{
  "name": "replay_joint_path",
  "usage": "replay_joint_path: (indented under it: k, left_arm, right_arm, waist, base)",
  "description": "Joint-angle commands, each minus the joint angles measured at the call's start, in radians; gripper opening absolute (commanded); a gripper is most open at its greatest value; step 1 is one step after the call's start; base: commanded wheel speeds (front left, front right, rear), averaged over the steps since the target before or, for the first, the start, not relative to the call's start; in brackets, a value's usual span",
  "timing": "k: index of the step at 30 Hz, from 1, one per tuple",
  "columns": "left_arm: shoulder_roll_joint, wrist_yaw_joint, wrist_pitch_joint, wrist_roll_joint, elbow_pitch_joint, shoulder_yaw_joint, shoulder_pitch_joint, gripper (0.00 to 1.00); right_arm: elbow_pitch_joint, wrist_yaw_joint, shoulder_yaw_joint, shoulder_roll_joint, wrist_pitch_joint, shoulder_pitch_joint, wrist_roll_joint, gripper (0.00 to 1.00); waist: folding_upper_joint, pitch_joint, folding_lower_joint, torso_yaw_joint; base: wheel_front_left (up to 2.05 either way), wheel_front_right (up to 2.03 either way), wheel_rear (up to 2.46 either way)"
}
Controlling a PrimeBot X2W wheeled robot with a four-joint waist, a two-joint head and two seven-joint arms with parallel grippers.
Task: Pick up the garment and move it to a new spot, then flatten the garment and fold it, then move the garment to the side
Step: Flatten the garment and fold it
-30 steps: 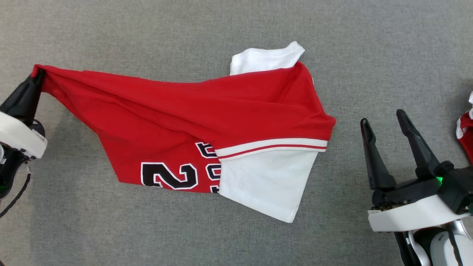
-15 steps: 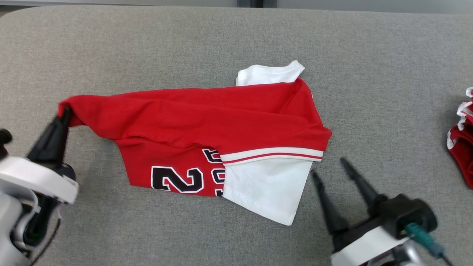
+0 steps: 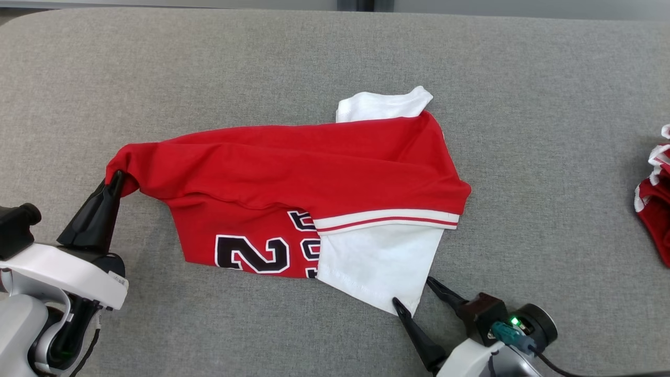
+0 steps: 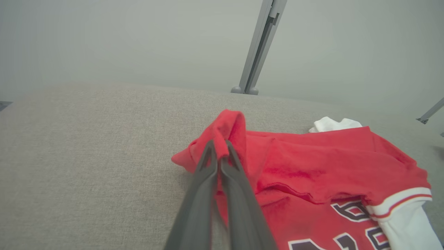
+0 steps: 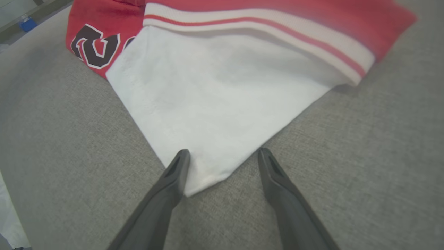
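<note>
The garment (image 3: 314,167), a red jersey with white sleeve panels, striped trim and dark numerals, lies folded over itself mid-table. My left gripper (image 3: 116,178) is shut on its red left end, holding that corner slightly lifted; the left wrist view shows the fabric (image 4: 229,128) bunched between my closed fingers (image 4: 219,152). My right gripper (image 3: 414,292) stands open low at the near white sleeve's corner (image 3: 408,309). In the right wrist view that white corner (image 5: 204,180) lies between the spread fingertips (image 5: 222,156), touching the left one.
The grey cloth-covered table (image 3: 335,63) spreads around the garment. Another red and white piece of clothing (image 3: 654,204) lies at the right edge. A metal post (image 4: 258,48) stands behind the table's far edge.
The head camera tilted up early on. My left gripper moved right with the red corner, slackening the cloth. My right gripper dropped and moved left to the white sleeve corner.
</note>
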Motion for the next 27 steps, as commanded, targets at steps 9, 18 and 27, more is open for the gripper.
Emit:
replay_joint_path:
  k: [9, 18, 27]
  left_arm:
    - [-0.007, 0.010, -0.003, 0.034, -0.018, 0.049, -0.016, 0.00]
    - [0.012, 0.015, -0.004, 0.121, -0.106, 0.153, -0.013, 0.00]
    - [0.031, 0.034, 0.001, 0.168, -0.184, 0.186, -0.116, 0.00]
  right_arm:
    - [0.153, -0.003, -0.031, -0.002, -0.027, -0.035, 0.043, 0.00]
    - [-0.109, 0.000, -0.239, 0.019, -0.201, -0.141, 0.014, 0.00]
    - [-0.312, 0.000, -0.333, -0.003, -0.179, -0.357, -0.043, 0.00]
  waist:
    - [-0.0001, 0.003, 0.0000, 0.006]
    - [-0.0001, -0.007, 0.0000, -0.014]
    - [-0.0001, -0.027, 0.0000, -0.041]
  base:
    - [0.00, 0.00, 0.00]
    - [0.00, 0.00, 0.00]
    - [0.00, 0.00, 0.00]
